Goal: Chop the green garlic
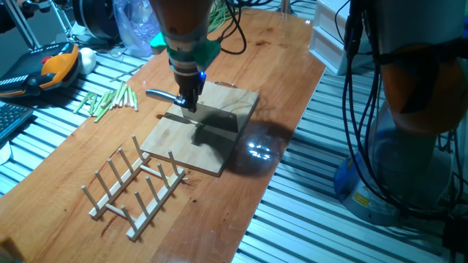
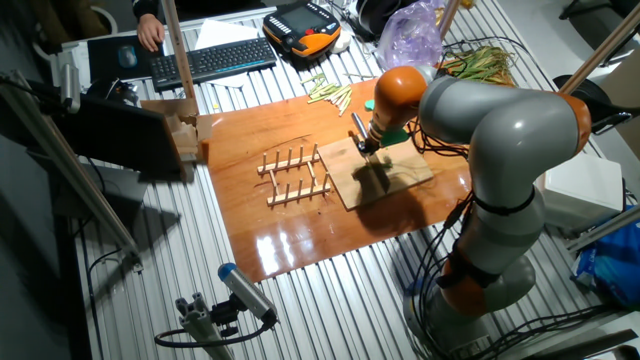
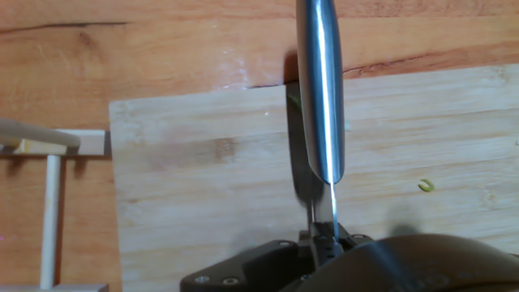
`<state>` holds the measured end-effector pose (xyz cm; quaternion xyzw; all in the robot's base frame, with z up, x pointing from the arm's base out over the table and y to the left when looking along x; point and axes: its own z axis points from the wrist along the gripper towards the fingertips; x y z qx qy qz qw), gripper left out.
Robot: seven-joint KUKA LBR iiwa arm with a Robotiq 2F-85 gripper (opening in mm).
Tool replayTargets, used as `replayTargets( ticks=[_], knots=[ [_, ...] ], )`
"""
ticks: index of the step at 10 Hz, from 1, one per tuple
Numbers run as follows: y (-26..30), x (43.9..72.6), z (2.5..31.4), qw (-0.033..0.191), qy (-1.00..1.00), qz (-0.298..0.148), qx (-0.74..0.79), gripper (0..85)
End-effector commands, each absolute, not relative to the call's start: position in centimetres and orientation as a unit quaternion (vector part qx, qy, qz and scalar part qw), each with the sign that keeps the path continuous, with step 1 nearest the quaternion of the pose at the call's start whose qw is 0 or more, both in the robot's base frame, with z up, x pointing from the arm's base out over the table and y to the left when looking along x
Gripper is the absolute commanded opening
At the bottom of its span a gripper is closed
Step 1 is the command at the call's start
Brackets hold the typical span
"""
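Observation:
My gripper [image 1: 189, 98] is shut on a knife [image 1: 208, 119] and holds it over the wooden cutting board [image 1: 183, 142]. In the hand view the gripper [image 3: 324, 235] is at the bottom. The steel blade [image 3: 320, 97] runs edge-down across the board [image 3: 203, 178] to its far edge. The green garlic [image 3: 293, 99] shows only as a thin dark-green sliver along the blade's left side; the rest is hidden under the blade. One small bright-green bit [image 3: 425, 186] lies on the board to the right. In the other fixed view the gripper [image 2: 370, 142] is over the board [image 2: 395, 180].
A wooden peg rack [image 1: 135, 186] stands just left of the board, also in the other fixed view [image 2: 295, 178]. A bundle of pale-green stalks [image 1: 110, 98] lies at the table's back left. A leafy bunch [image 2: 480, 62], a plastic bag [image 1: 135, 25] and a teach pendant [image 1: 44, 69] are behind.

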<state>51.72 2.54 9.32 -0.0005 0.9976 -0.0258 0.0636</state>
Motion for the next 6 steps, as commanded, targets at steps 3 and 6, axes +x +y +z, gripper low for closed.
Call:
replayTargets(
  ticks=[3,6],
  knots=[
    [2.1,51.7,9.0,0.066,0.998,-0.024,-0.004,0.0],
    [2.2,52.6,7.5,0.080,0.997,-0.018,-0.004,0.0]
  ],
)
